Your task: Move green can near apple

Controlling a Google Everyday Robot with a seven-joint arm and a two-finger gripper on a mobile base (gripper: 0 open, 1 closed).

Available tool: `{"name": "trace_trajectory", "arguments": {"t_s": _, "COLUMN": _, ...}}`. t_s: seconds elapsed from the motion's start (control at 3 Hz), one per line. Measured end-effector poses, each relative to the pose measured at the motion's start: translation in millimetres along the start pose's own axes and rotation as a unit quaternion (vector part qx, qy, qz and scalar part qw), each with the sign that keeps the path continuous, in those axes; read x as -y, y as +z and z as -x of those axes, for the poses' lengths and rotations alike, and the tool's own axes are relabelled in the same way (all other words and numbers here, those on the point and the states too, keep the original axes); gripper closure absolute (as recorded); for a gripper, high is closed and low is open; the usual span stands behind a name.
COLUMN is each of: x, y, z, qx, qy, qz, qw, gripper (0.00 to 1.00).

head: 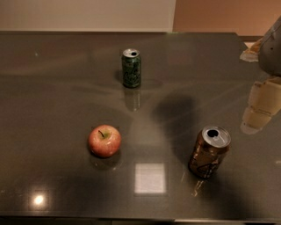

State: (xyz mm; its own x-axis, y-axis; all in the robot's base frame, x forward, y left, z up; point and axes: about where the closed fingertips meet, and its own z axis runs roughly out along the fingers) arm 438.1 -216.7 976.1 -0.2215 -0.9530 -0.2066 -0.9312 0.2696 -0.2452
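The green can [131,68] stands upright on the dark table [52,88], toward the back middle. The red apple [104,140] sits in front of it and a little to the left, stem up, well apart from the can. My gripper [257,116] hangs at the right edge of the view, above the table and far to the right of both. It holds nothing that I can see.
A larger brown can [209,151] stands upright at the front right, just left of and below the gripper. The table's far edge meets a pale wall [88,13]. Bright light reflections lie on the table near the front edge.
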Motion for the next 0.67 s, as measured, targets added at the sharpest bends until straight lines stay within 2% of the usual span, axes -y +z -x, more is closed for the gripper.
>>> {"name": "trace_trajectory", "arguments": {"t_s": 0.33, "x": 1, "y": 0, "z": 1, "qx": 0.000, "qy": -0.001, "qz": -0.002, "qw": 1.0000, "gripper": 0.00}}
{"name": "trace_trajectory", "arguments": {"t_s": 0.67, "x": 19, "y": 6, "z": 18, "qx": 0.008, "qy": -0.001, "qz": -0.001, "qw": 1.0000, "gripper": 0.00}}
